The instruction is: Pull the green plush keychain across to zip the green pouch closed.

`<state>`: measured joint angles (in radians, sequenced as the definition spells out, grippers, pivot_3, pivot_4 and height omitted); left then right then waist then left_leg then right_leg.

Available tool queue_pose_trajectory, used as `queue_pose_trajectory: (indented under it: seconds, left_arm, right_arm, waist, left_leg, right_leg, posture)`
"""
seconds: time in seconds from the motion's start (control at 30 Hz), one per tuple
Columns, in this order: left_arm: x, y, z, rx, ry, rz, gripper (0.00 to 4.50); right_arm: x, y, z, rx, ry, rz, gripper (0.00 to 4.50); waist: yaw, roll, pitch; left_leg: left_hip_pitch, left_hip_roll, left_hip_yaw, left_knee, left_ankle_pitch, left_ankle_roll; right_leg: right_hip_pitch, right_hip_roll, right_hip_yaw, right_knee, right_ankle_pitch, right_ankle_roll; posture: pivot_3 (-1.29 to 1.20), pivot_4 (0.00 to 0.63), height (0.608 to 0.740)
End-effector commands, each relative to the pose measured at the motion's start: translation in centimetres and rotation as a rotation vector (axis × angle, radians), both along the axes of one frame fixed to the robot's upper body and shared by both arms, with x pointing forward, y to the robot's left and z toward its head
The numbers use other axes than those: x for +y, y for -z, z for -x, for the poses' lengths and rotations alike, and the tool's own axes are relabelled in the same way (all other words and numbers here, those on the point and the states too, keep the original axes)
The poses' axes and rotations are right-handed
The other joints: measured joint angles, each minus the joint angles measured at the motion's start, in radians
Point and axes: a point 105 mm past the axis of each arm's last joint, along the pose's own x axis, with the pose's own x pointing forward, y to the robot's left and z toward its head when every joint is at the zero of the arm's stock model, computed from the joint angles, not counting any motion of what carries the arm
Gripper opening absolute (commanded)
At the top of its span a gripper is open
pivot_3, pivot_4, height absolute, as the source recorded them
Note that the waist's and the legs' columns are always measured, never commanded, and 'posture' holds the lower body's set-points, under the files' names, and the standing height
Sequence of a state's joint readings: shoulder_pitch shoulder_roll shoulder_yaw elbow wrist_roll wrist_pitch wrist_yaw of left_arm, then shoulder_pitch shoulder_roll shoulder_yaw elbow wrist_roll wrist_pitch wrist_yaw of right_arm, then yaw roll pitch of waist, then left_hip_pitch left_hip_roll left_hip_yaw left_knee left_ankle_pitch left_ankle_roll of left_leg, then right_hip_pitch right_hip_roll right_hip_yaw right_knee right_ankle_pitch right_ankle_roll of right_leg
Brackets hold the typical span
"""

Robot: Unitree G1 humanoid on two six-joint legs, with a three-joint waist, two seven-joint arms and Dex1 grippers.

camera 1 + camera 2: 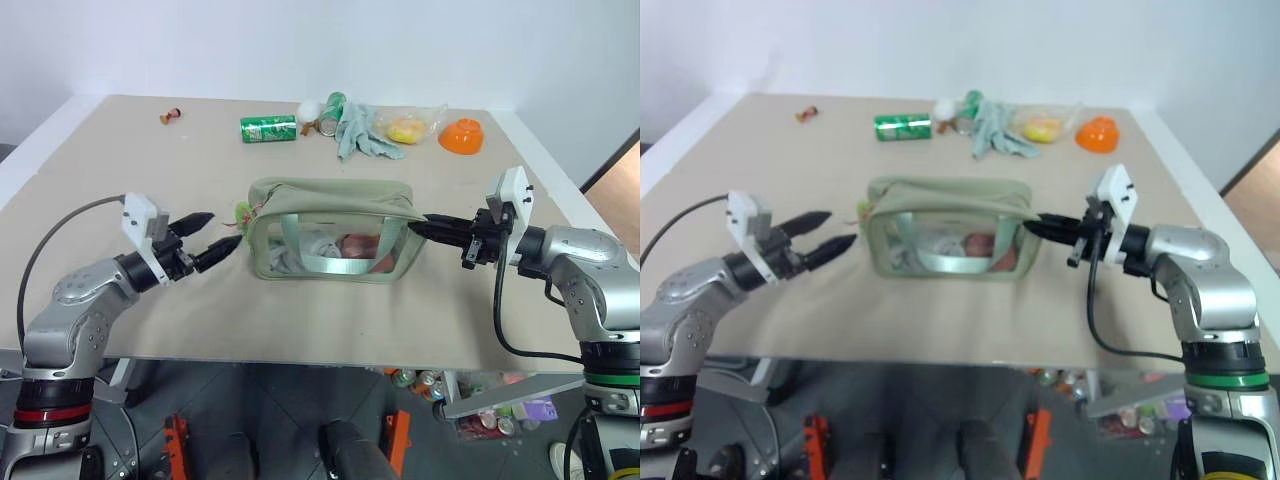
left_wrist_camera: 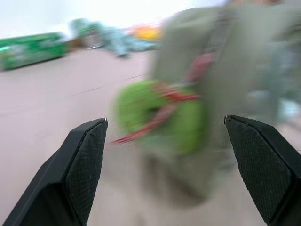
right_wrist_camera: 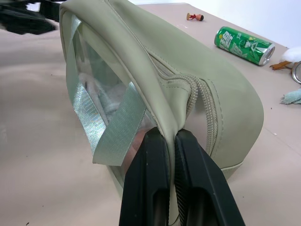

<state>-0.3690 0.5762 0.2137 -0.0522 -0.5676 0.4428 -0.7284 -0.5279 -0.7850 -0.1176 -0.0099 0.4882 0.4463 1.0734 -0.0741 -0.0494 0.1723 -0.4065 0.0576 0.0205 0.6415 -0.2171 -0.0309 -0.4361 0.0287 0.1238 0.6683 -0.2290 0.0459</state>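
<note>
On the table (image 1: 150, 340), the right gripper (image 1: 418, 227) pinches the soft green pouch (image 1: 330, 205) at its end fabric while the left gripper (image 1: 226, 232), jaws wide, nears the light, squashy green plush keychain (image 1: 243, 211), likely best pinched across its fuzzy body.

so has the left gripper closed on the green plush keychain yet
No, the left gripper has its jaws wide open, with the green plush keychain between them and untouched.

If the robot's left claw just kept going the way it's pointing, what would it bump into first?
Most likely the green plush keychain. It hangs at the near end of the green pouch, and the left wrist view shows it right between the open fingers of the left gripper. The pouch comes just behind it.
</note>
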Motion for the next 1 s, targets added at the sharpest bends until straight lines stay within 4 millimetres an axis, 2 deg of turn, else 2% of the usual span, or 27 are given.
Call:
queue_pose_trajectory:
  seconds: [0.03, 0.23, 0.4, 0.73, 0.83, 1.0]
  left_arm:
    - [1.1, -1.0, -1.3, -0.032, -0.076, -0.013, 4.14]
    - [0.8, -0.4, -2.8, -0.049, -0.071, -0.078, 4.14]
    - [-0.7, 0.0, -3.8, -0.081, 0.014, -0.156, 4.14]
    - [-2.4, -0.3, -6.2, -0.096, 0.126, -0.185, 4.14]
    - [-2.7, -0.3, -6.5, -0.093, 0.159, -0.184, 3.36]
    - [-2.9, -0.4, -6.6, -0.102, 0.185, -0.172, 1.63]
  right_arm:
    - [0.1, -1.7, 0.6, -0.082, -0.03, 0.019, 0.03]
    - [0.1, -1.6, 0.7, -0.096, -0.033, 0.036, 0.03]
    - [-0.1, -1.6, 0.6, -0.104, -0.025, 0.047, 0.03]
    - [-0.3, -1.6, 0.7, -0.118, -0.011, 0.053, 0.03]
    - [-0.4, -1.6, 0.8, -0.118, -0.008, 0.056, 0.0]
    - [-0.5, -1.5, 0.9, -0.119, -0.001, 0.06, 0.0]
  waist:
    - [0.0, 0.0, 0.0]
    - [0.0, 0.0, 0.0]
    - [0.001, 0.0, 0.0]
    - [0.002, 0.0, 0.0]
    - [0.001, 0.0, 0.0]
    - [0.002, 0.0, 0.0]
  left_leg:
    - [0.0, 0.0, 0.0, 0.0, 0.0, 0.0]
    - [0.0, 0.0, 0.0, 0.0, 0.0, 0.0]
    - [-0.001, -0.001, 0.0, 0.0, 0.0, 0.0]
    - [-0.001, -0.002, 0.0, 0.0, 0.0, 0.0]
    - [-0.001, -0.002, -0.001, 0.0, 0.0, 0.0]
    - [-0.001, -0.002, -0.001, 0.0, 0.0, 0.0]
  right_leg:
    - [0.0, 0.0, 0.0, 0.0, 0.0, 0.0]
    - [0.0, 0.0, 0.0, 0.0, 0.0, 0.0]
    - [0.0, 0.0, 0.0, 0.0, 0.0, 0.0]
    - [0.0, 0.0, 0.0, 0.0, 0.0, 0.001]
    - [0.0, -0.001, 0.0, 0.0, 0.0, 0.001]
    - [0.0, -0.001, 0.0, 0.0, 0.0, 0.001]
  posture:
    - [0.0, 0.15, 0.74]
    - [0.0, 0.15, 0.74]
    - [0.0, 0.15, 0.74]
    - [0.0, 0.15, 0.74]
    - [0.0, 0.15, 0.74]
    - [0.0, 0.15, 0.74]
